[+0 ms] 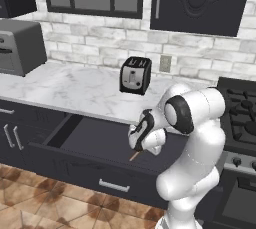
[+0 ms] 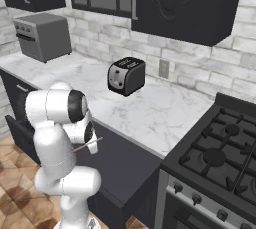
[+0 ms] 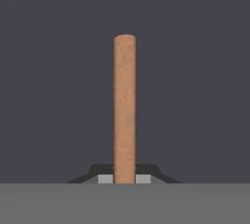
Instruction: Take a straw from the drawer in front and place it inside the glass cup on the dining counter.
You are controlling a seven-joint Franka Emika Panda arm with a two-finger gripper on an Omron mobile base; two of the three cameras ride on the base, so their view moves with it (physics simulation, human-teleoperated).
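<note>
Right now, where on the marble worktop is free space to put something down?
The marble worktop is bare between the grey oven and the toaster, and between the toaster and the stove. The open drawer is empty but for the straw the gripper holds there.

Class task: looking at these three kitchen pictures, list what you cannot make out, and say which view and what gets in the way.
- Gripper fingertips: base views, hidden behind the arm's own hand.
- Straw lower end: hand view, hidden by the gripper.
- Drawer right part: left base view, behind the arm.
- Stove: cut off at the right edge.
</note>
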